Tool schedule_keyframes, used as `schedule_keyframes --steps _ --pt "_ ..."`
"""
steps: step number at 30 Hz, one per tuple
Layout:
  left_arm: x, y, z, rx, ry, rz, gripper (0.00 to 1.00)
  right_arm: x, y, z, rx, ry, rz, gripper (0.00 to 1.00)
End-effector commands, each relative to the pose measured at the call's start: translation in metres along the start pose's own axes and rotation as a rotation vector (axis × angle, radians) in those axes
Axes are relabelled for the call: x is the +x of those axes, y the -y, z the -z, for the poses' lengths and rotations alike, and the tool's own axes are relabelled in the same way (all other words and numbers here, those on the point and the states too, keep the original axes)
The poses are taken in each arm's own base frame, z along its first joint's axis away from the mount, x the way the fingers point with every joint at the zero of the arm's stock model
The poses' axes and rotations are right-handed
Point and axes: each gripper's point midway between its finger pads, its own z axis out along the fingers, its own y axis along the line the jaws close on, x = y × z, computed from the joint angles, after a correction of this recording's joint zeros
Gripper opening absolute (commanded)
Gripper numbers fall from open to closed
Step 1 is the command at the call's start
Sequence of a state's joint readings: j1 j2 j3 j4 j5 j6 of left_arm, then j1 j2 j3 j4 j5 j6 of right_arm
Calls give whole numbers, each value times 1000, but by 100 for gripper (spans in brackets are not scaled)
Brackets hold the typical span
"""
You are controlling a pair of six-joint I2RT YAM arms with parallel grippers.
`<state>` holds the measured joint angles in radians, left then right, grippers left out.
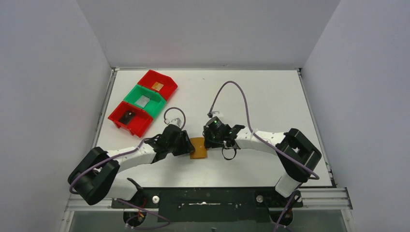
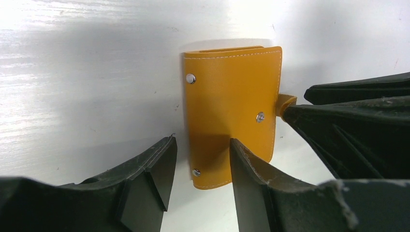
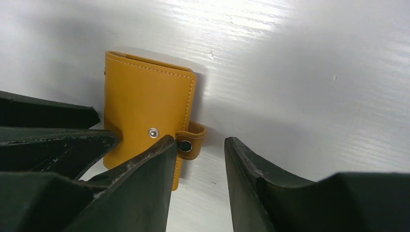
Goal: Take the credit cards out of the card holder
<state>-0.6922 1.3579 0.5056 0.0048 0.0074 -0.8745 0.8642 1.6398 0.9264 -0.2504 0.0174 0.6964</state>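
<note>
Seemingly finished: cards out, holder folded

I see the card holder (image 1: 198,147) lying flat and folded on the counter (image 1: 270,96) between both arms, its snap tab (image 3: 191,140) loose. The orange-brown card (image 1: 156,86) sits in the far red bin (image 1: 167,79), the silver-grey card (image 1: 142,101) in the green bin (image 1: 153,96), the black card (image 1: 127,116) in the near red bin (image 1: 140,123). My left end effector (image 2: 202,141) is released astride the holder's corner; my right end effector (image 3: 198,140) is released by the tab, grasping nothing. I judge little remains.

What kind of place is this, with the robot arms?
Probably a robot test booth in a lab: a white table boxed in by grey walls, left arm and right arm bolted at its edge, and red and green bins.
</note>
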Motion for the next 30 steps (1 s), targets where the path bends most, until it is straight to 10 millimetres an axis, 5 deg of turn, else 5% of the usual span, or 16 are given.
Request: schedule_keyframes --steps 1,6,12,30 --pt "13 -23 3 -90 -43 -33 45 -14 -16 1 -13 39 13 43" --pt "12 -23 3 -89 -43 -33 45 -14 -28 0 -44 39 24 54" --pt "13 -24 4 -92 -42 -34 45 -14 -33 -4 -52 34 27 56" --pt "11 -22 4 -89 -38 -36 45 -20 10 13 96 111 -61 33"
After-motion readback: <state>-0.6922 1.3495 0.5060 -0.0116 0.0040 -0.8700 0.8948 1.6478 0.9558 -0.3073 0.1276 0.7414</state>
